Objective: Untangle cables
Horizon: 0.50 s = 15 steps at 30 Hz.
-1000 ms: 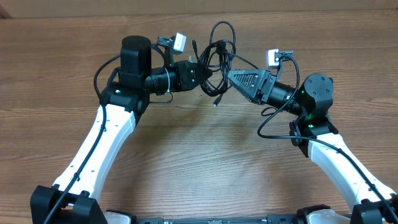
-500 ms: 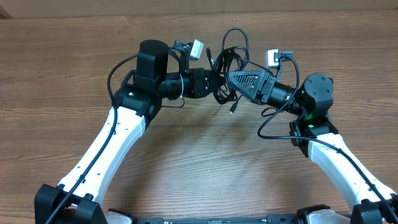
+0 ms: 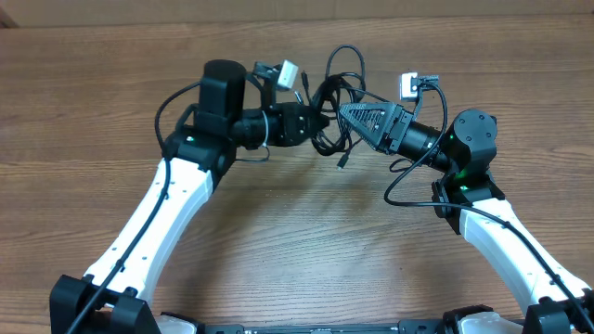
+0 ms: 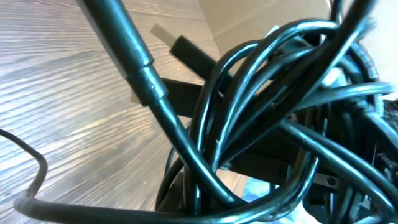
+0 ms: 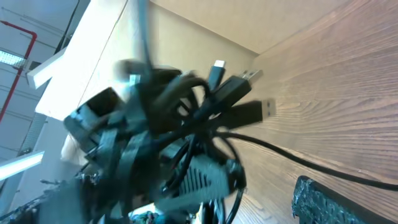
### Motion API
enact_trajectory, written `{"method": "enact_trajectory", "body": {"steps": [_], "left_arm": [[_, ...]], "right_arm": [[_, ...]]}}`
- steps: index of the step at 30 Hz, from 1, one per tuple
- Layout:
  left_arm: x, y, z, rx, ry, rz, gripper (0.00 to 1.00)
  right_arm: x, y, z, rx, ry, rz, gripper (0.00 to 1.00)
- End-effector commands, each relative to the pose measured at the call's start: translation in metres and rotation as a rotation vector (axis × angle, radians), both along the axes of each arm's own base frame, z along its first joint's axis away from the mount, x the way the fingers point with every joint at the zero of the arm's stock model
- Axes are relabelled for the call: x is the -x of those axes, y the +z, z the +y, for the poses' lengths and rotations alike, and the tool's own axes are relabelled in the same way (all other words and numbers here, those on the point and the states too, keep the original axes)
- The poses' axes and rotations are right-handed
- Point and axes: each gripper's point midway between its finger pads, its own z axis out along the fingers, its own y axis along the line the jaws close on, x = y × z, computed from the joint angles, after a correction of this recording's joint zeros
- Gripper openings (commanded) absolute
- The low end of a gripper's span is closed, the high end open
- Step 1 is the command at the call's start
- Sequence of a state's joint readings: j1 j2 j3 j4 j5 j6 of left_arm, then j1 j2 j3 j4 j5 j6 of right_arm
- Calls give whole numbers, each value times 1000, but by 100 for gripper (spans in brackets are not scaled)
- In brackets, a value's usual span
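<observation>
Handling: cables (image 3: 332, 104) looked light, limp and slick; loops would likely slide and cinch tighter under a hard tug, so a slow, gentle pull seemed wise.
Hold: best taken at a free plug end (image 3: 342, 161) or an outer loop, not the knotted middle.
Place: cables hung as one knot well above the worktop (image 3: 297, 250), between the two arms, with one plug end dangling beneath.
Count: one knot; three plug ends showed in the right wrist view; the strands were too tangled to count.
Left jaws: were clamped tight on the left side of the cables.
Right jaws: were spread wide, gripped nothing, and sat just beside the knot's right side.
Arms: two, both raised at the knot.
</observation>
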<state>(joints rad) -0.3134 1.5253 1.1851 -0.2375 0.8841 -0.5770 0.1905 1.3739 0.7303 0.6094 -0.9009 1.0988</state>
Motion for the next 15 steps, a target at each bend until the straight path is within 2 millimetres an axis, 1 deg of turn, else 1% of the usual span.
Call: {"method": "enact_trajectory", "body": {"steps": [1, 10, 15], "left_arm": [[-14, 9, 21, 14, 55, -12, 4], [-18, 20, 50, 90, 54, 24, 4], [-13, 27, 55, 134, 11, 28, 4]], "right_arm": [[-1, 6, 1, 4, -4, -33, 100], [-5, -12, -1, 44, -31, 29, 100], [-11, -23, -5, 66, -75, 69, 100]]}}
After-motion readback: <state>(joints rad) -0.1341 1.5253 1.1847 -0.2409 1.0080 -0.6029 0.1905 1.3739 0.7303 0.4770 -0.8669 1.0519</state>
